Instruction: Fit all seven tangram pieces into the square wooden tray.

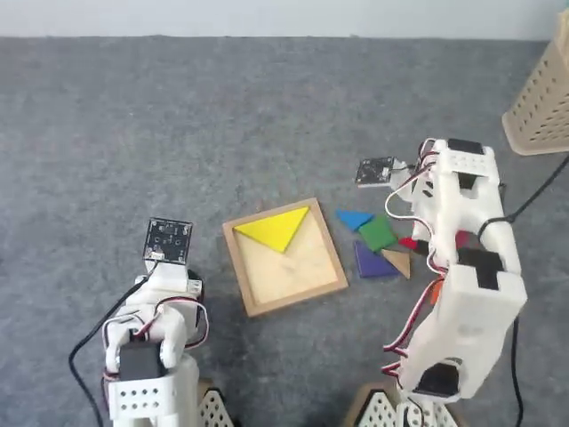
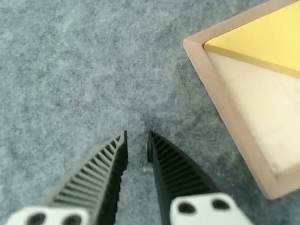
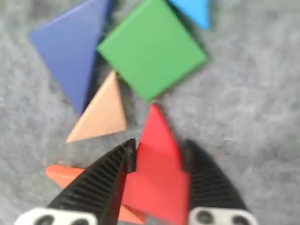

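Observation:
The square wooden tray [image 1: 252, 298] lies mid-table with a yellow triangle [image 1: 274, 228] in its far corner; its rim [image 2: 220, 96] and the yellow triangle [image 2: 262, 40] lie to the right of my left gripper [image 2: 137, 138]. That gripper hovers over bare carpet, fingers a narrow gap apart, holding nothing. To the right of the tray lie a light blue triangle [image 1: 354, 218], a green square [image 1: 378, 233], a dark blue triangle [image 1: 370, 261] and a tan triangle [image 1: 399, 261]. My right gripper [image 3: 159, 150] has its fingers on either side of the red triangle [image 3: 161, 183], which partly overlaps an orange piece [image 3: 63, 173].
The table is covered in grey carpet. A beige perforated basket [image 1: 542, 98] stands at the far right edge. The bulky right arm [image 1: 467, 285] covers the carpet right of the loose pieces, and its cables hang beside it.

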Action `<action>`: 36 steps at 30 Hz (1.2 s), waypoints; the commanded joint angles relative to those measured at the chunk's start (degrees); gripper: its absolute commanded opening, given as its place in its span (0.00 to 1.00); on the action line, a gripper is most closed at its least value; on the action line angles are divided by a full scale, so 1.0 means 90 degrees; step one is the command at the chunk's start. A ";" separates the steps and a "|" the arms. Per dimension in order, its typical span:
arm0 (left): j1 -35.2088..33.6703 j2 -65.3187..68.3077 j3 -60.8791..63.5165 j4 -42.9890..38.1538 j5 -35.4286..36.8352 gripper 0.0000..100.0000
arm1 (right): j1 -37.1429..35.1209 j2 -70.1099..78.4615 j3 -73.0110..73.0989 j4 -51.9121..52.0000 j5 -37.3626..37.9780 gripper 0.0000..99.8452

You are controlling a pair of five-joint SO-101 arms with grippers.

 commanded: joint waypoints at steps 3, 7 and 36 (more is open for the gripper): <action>0.0010 -0.0137 -0.0063 0.0000 0.0049 0.07 | -0.0024 0.0337 -0.0557 0.0034 -0.1719 0.02; 0.0010 -0.0137 -0.0063 0.0000 0.0049 0.07 | -0.0171 0.0669 -0.1094 0.0034 -0.3438 0.02; 0.0010 -0.0137 -0.0063 0.0000 0.0049 0.07 | 0.0874 -0.3062 0.0977 0.1675 -0.2891 0.13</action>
